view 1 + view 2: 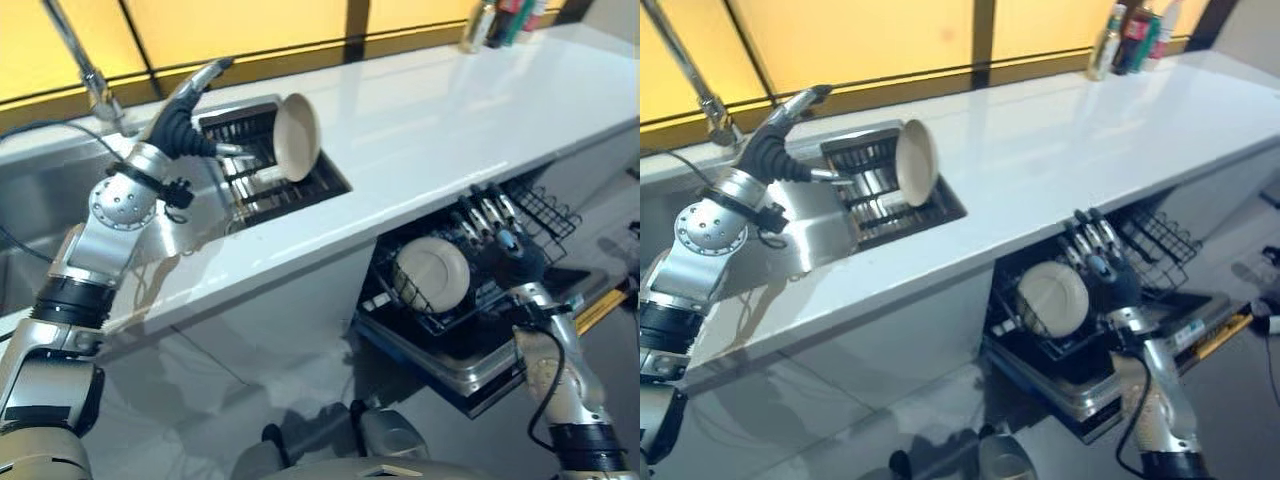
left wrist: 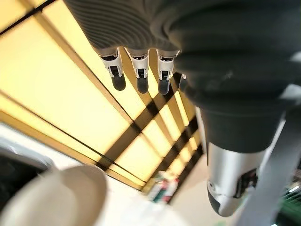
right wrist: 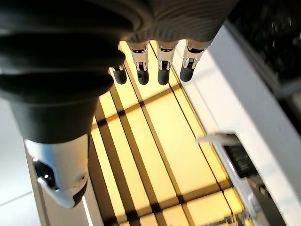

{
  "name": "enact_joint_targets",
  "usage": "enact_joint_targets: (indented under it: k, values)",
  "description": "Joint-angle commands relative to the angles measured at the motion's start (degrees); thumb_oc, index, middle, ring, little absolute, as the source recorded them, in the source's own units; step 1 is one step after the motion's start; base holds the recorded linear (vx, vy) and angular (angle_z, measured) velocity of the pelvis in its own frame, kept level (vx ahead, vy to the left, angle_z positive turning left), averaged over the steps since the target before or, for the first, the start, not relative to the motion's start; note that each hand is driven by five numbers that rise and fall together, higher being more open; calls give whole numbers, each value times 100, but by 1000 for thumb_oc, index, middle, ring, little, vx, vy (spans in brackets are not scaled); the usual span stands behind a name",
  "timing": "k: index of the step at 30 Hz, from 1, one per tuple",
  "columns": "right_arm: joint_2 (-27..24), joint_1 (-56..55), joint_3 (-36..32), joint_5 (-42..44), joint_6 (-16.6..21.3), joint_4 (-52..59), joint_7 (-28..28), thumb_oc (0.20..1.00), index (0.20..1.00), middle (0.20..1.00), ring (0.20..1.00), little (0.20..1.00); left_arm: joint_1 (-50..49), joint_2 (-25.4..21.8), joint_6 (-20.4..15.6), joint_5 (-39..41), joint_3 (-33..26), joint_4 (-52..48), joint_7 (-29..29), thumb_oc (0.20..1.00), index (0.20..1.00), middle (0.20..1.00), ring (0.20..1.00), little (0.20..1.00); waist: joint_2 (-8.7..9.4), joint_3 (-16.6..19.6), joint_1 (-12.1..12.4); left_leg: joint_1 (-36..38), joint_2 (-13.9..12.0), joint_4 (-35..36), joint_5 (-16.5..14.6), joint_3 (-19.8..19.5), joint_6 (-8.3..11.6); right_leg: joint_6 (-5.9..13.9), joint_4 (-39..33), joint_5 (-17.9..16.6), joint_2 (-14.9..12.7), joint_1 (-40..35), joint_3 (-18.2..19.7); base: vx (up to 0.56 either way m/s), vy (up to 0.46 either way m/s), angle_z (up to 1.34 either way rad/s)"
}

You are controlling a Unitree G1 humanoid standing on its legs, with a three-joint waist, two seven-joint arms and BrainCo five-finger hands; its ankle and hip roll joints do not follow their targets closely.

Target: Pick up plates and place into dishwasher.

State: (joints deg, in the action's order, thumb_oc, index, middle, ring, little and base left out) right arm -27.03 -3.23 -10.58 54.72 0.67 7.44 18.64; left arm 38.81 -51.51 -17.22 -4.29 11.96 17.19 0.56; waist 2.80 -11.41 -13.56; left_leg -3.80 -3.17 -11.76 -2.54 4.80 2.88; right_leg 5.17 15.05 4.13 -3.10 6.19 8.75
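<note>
White worktop, bottles standing at its far corner, recessed rack holding cream plate on edge

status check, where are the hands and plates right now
Left hand open, raised beside the plate standing in the sink rack. Right hand open over the dishwasher rack, second plate already racked. Nothing blocking.

Your left hand, dark ribbed cover over silver fingers: raised high, forearm angled up from lower left, wrist bent, fingers straight and spread, thumb reaching forward, nothing held. Your right hand, same dark-covered silver build: lower right, forearm rising near upright, fingers straight, pointing up and away, side by side, palm empty. Your hands well apart.
</note>
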Motion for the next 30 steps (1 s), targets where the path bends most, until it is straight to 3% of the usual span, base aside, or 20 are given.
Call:
enact_joint_targets:
  k: [1, 7, 14, 20, 25, 30]
  values:
    - [-414, 106, -313, 230, 119, 193, 396, 1000, 1000, 1000, 1000, 1000, 821, -493, -242, -1173, 305, 64, 769, 1000, 1000, 1000, 1000, 1000, -100, 147, -99, -65, -9, -324, -485, 110, -277, 318, 100, -284, -44, 592, 173, -32, 13, -12]
    - [-799, 287, -237, 537, 506, 45, 497, 1000, 1000, 1000, 1000, 1000, 2048, -1076, 235, -2159, 1661, 480, 1371, 1000, 1000, 1000, 1000, 1000, -50, -230, -185, -567, -63, -512, -400, 90, -217, 293, 291, -318, -22, 1016, 147, -127, 0, -1]
    - [-1099, 697, 62, 770, 1141, -48, 228, 1000, 1000, 1000, 1000, 1000, 3006, -1141, 678, -2940, 2617, 776, 1887, 1000, 1000, 1000, 1000, 1000, 129, -822, -216, -1347, -187, -636, -154, 8, -112, 178, 511, -400, 82, 1661, 70, -189, -28, 5]
    - [-1229, 874, 133, 853, 1264, 9, 163, 1000, 1000, 1000, 1000, 1000, 3627, -1152, 1157, -3448, 3185, 1250, 1987, 1000, 1000, 1000, 1000, 1000, 184, -1036, -292, -1660, -292, -592, 23, 37, -43, 102, 610, -431, 121, 1981, 3, -76, 2, -2]
    - [-1350, 954, 135, 957, 1330, -68, 181, 1000, 1000, 1000, 1000, 1000, 4196, -1178, 1583, -4057, 3665, 1672, 2568, 1000, 1000, 1000, 1000, 1000, 153, -1096, -370, -1746, -326, -495, 131, 68, 6, 61, 639, -418, 122, 2094, 2, -12, 21, 0]
    - [-1330, 969, 166, 989, 1453, -90, 209, 1000, 1000, 1000, 1000, 1000, 4287, -1054, 1799, -4163, 3693, 1676, 2846, 1000, 1000, 1000, 1000, 1000, 147, -1138, -419, -1805, -339, -460, 173, 100, 36, 7, 663, -393, 138, 2162, -35, -12, 1, 1]
